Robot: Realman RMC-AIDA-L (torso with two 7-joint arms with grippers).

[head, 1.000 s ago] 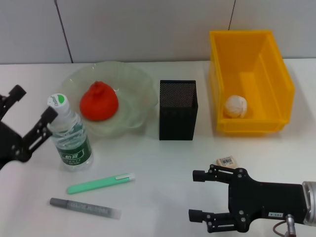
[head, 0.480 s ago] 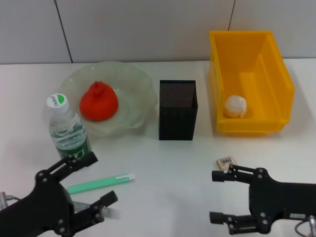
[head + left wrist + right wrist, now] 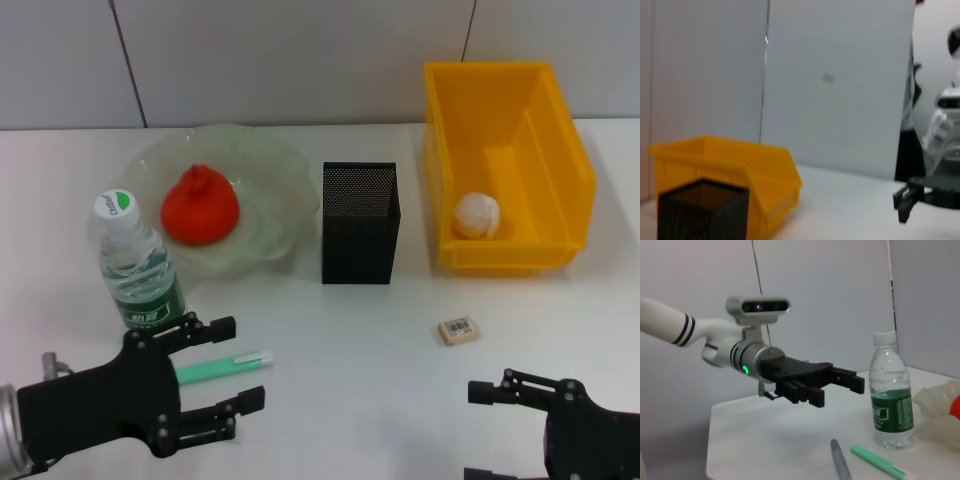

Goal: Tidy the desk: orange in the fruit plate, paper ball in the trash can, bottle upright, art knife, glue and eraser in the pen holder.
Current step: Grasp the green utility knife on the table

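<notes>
I see a white desk (image 3: 340, 340) carrying a glass fruit plate (image 3: 265, 215), upright water bottle (image 3: 139, 268), black mesh pen holder (image 3: 361, 224), yellow bin (image 3: 506, 170), eraser (image 3: 458, 330), green art knife (image 3: 222, 367) and grey glue stick (image 3: 840, 463).

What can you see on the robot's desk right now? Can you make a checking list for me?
Surface: white desk, flat.
Job's things: orange in the fruit plate; paper ball in the yellow trash can; bottle upright; green art knife, grey glue pen and eraser lie on the desk; pen holder looks empty.
Clutter: nothing seen.
Pincers: left pincer open, over the art knife; right pincer open, low at the near edge, holding nothing.
Cables: nothing seen for sure.
Surroundings: pale wall panels behind.
</notes>
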